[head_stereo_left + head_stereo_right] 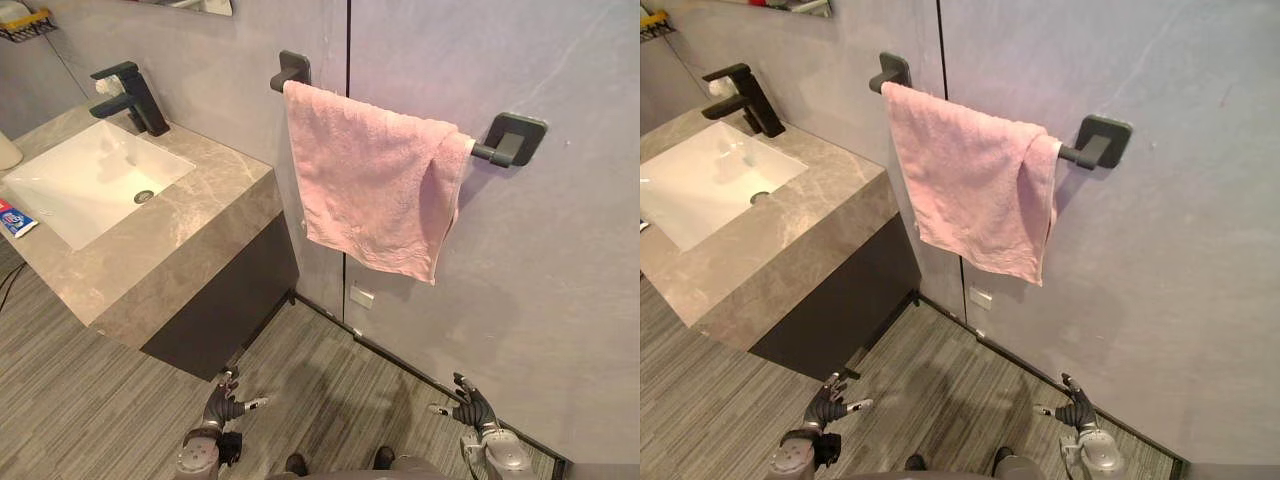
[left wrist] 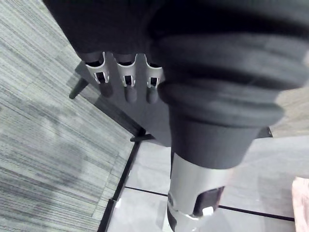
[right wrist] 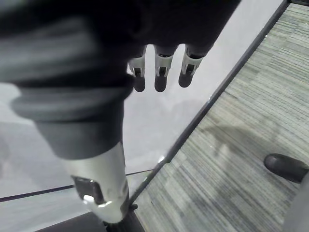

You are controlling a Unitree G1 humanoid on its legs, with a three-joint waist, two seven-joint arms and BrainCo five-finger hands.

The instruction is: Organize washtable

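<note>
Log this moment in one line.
left hand: open, empty | right hand: open, empty | pink towel: draped over rail | tube: on counter

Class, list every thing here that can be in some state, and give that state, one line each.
pink towel: draped over the towel bar, right edge folded over.
sink: empty.
faucet: no water running.
toothpaste tube: lying flat on the counter.
left hand: open, holding nothing.
right hand: open, holding nothing.
</note>
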